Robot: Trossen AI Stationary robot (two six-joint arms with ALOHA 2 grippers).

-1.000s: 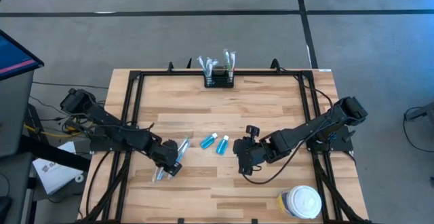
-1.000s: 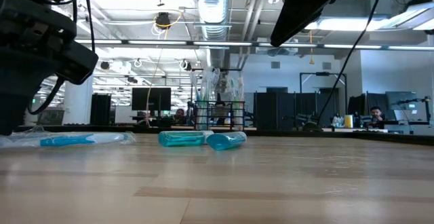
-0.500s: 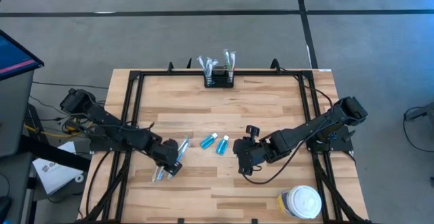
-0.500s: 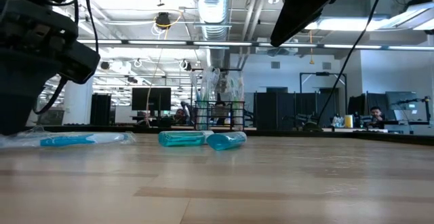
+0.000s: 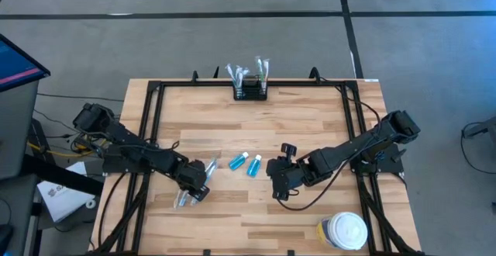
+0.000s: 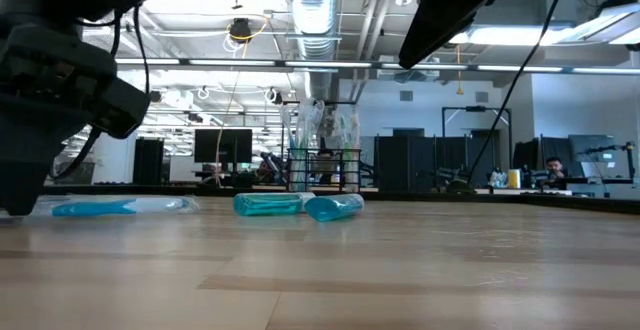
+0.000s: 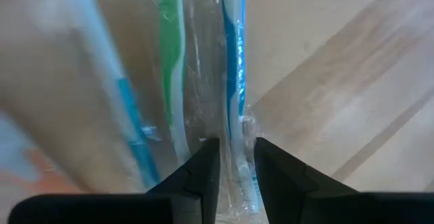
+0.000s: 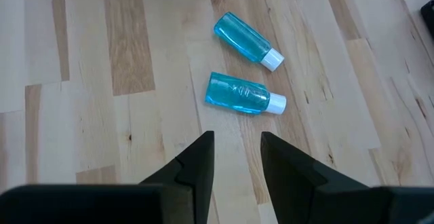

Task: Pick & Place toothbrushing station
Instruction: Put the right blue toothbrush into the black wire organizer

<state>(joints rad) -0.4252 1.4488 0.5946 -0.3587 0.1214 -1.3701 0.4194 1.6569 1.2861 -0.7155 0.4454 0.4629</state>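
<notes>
The toothbrushing station (image 5: 250, 90), a small black open-topped holder, stands upright at the far edge of the surface (image 5: 302, 124), midway along it, with wrapped items sticking up out of it; its long axis runs along that edge, left to right. It lies well apart from both arms, straight ahead across the wood. The right gripper (image 5: 276, 180) hovers near the centre, fingers slightly apart and holding nothing, just beside two blue bottles (image 5: 246, 163), and looks a little nearer the holder. The left gripper (image 5: 194, 192) sits low at the near left, fingers slightly parted around a wrapped blue toothbrush (image 7: 232, 81), which lies lengthwise between them; whether they grip it I cannot tell.
</notes>
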